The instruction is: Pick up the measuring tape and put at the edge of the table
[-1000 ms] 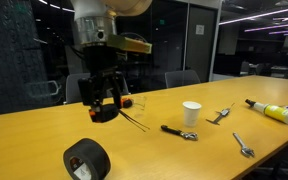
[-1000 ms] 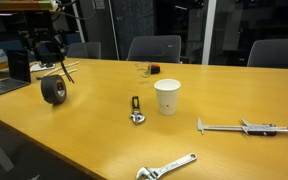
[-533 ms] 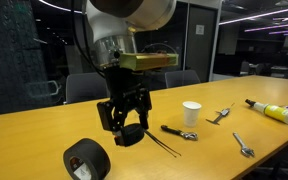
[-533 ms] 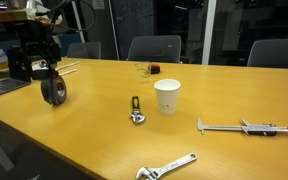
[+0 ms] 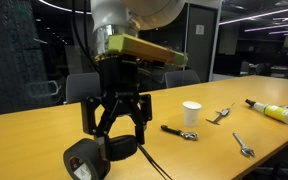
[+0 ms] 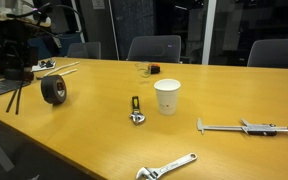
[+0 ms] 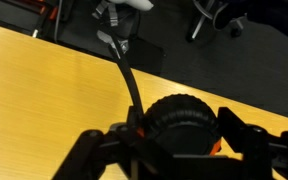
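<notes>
My gripper [image 5: 118,138] is shut on the measuring tape [image 5: 122,150], a small black case with orange accents, and holds it well above the table [image 5: 44,125] beside the big black tape roll [image 5: 85,161]. A thin black strap [image 5: 154,165] hangs from the case. In the other exterior view the gripper [image 6: 14,62] holds the tape [image 6: 18,73] near the table's end [image 6: 44,125]. In the wrist view the tape [image 7: 179,118] sits between the fingers [image 7: 84,152] of the gripper [image 7: 174,140], over the table's edge [image 7: 44,70], with dark floor beyond.
A white paper cup [image 5: 191,113] [image 6: 167,96], a caliper [image 6: 239,127], two wrenches [image 6: 169,167] [image 5: 243,146] and a yellow bottle [image 5: 274,112] lie on the table. The tape roll [image 6: 52,90] is next to the gripper. Chairs [image 6: 154,48] stand behind.
The gripper has carried the measuring tape away from the table's middle, past the black tape roll, towards the table's end, and lower. The strap swings below it.
</notes>
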### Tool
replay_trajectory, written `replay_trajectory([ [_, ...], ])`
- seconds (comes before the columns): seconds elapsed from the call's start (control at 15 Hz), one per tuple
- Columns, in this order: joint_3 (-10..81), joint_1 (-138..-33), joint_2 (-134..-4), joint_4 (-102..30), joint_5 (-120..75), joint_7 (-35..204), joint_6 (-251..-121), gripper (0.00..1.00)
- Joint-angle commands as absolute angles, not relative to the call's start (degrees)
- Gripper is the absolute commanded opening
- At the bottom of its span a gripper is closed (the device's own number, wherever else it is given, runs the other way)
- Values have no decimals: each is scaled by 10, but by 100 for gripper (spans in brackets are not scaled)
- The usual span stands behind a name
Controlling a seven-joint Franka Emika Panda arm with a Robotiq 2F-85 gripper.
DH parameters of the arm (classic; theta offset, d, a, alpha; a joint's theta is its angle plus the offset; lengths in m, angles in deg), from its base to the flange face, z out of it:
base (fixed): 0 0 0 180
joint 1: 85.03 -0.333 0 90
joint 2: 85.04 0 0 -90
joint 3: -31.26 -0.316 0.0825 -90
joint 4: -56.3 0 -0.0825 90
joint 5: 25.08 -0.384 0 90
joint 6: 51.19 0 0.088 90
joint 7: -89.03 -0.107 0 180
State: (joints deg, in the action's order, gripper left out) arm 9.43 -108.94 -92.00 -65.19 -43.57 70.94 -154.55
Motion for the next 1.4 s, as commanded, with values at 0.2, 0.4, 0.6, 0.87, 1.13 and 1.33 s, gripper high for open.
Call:
replay_trajectory([
  [0.2,60,-1096,-935,-690,-499,687,-1701,55],
  [0.4,36,-1104,-913,-712,-470,662,-1760,55],
  [0.6,20,-1112,-890,-725,-449,631,-1784,55],
  [0.87,14,-1122,-863,-728,-417,602,-1790,55],
  [1.13,17,-1128,-844,-725,-399,594,-1787,55],
  [1.33,18,-1131,-830,-723,-396,596,-1783,55],
])
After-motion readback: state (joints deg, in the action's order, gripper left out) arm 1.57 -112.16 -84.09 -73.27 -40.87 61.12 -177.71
